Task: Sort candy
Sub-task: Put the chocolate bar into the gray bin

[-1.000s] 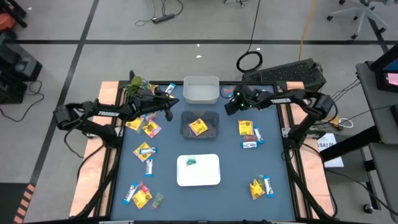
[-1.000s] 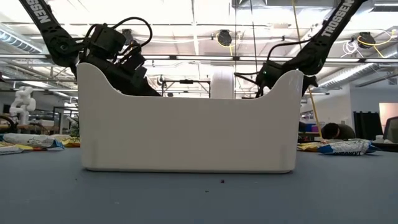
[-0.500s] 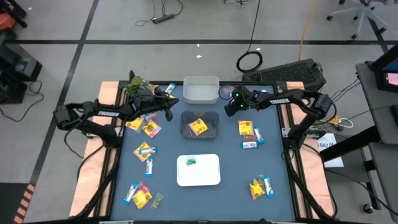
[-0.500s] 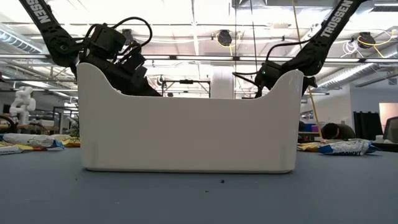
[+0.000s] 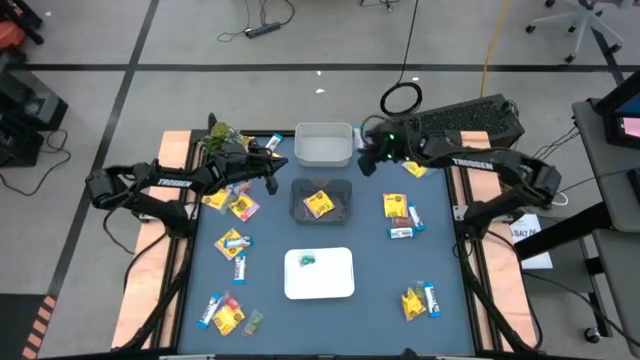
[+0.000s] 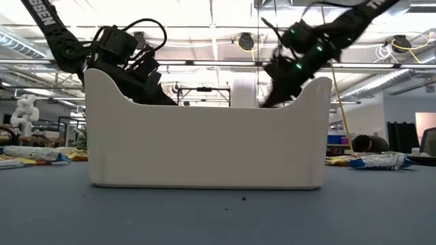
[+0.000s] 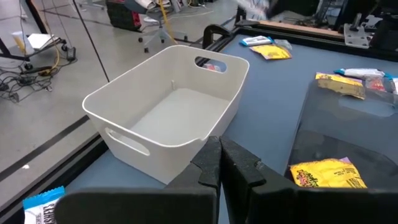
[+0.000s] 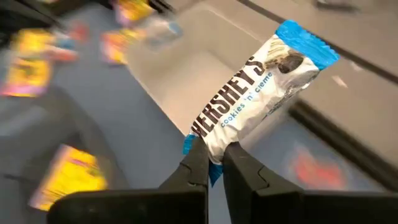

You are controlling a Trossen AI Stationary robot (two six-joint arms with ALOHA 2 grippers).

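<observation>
Candy: one blue-and-white bar (image 8: 255, 93) is being pinched at its end by the right gripper (image 8: 211, 163), hanging just beside the white bin (image 5: 323, 146) at the table's far edge. Yellow packets (image 5: 395, 205) and other pieces are lying scattered on the blue mat (image 5: 370, 250). Left gripper (image 7: 219, 167) is sitting pressed together, empty, near that bin.

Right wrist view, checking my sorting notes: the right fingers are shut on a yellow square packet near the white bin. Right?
Not quite. The right gripper is shut on a blue-and-white bar, not a yellow packet, near the white bin. The right wrist view shows it.
</observation>
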